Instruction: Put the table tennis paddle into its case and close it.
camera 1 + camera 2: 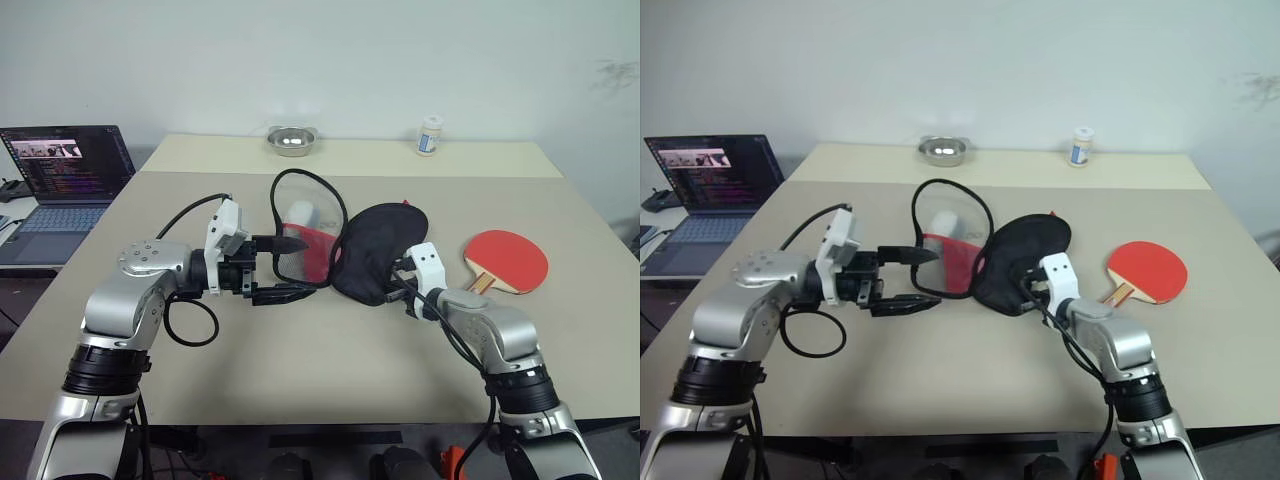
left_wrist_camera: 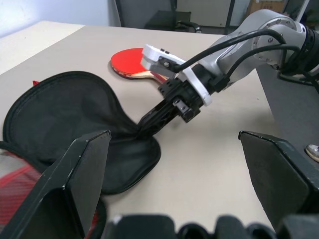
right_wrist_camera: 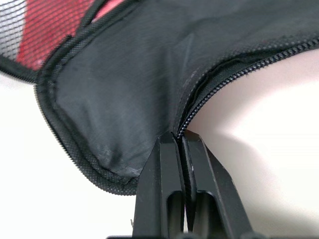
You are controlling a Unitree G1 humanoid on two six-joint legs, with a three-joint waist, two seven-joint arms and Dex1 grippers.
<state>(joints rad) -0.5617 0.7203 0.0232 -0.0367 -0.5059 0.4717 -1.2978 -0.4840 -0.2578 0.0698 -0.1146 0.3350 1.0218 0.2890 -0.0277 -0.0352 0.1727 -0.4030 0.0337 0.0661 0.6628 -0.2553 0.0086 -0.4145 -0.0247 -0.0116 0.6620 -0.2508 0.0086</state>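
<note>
Black fabric of the case [image 1: 375,250], pinched at its zipper edge by my right gripper [image 3: 180,144], fingers fully closed.
It lies unzipped mid-table, red mesh half raised before my wide-open left gripper [image 1: 290,268]. Red-faced table tennis paddle [image 1: 508,260] lies right of it, wooden handle pointing toward me.

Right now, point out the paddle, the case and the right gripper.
paddle [image 1: 510,256], left eye view, red face.
case [image 1: 378,245], left eye view, black flap.
right gripper [image 3: 180,149], right wrist view, fingertips shut on case's edge.
</note>
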